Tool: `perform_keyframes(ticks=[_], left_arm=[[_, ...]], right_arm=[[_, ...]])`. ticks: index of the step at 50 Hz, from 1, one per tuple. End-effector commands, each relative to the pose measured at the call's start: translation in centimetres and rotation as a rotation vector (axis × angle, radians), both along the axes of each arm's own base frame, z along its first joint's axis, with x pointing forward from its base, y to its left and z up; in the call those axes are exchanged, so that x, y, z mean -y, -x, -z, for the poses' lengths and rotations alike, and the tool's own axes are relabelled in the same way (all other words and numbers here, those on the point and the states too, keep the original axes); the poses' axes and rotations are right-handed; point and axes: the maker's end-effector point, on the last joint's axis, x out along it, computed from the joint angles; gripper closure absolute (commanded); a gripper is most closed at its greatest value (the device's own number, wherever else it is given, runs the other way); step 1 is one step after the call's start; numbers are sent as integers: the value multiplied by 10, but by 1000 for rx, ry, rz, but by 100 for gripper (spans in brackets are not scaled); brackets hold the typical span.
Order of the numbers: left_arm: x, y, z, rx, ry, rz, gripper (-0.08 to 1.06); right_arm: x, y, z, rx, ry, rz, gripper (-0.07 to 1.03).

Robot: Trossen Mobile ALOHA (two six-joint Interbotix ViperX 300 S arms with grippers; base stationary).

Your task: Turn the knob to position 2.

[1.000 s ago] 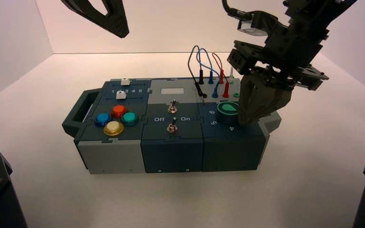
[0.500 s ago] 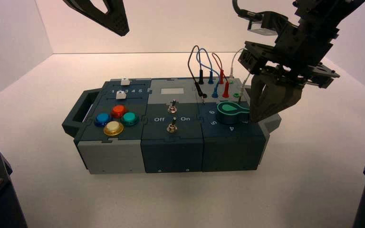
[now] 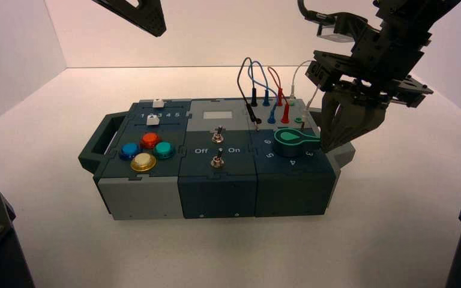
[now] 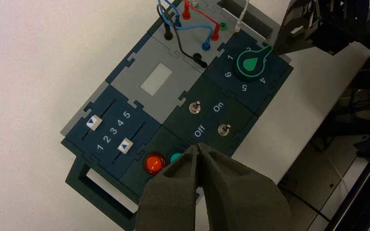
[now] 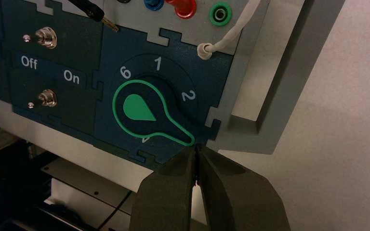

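Observation:
The knob sits on the right end of the box. It is dark teal, and its bright green pointer aims to the box's right. In the right wrist view the knob has the printed 2 beside it, and the pointer tip lies past the 2, on the side away from the 1. My right gripper is shut on nothing. Its tips rest against the pointer tip. My left gripper is shut and hangs high at the back left, and in its own view it hangs above the coloured buttons.
Red, blue and black plug wires and a white wire stand just behind the knob. Two toggle switches marked Off and On sit mid-box. Coloured push buttons and two sliders are at the left end.
My right gripper has moved right and slightly back beside the knob. The green pointer still aims toward the box's right side. The left arm has risen a little.

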Motion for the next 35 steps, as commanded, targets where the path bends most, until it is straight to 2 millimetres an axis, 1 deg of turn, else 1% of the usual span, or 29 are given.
perform_keyframes(ticks=[1,7,35], left_arm=[[6,-5,-12,32,18,12,101],[6,-5,-11,30,13,13,101],[5,-6,-10,36,2,16,101]], right_arm=[[-6,-13,-11,40,-26,11,99],[-8,-16,-13,45,-30,11,99],[-14,-25,-11,42,-23,9,99]])
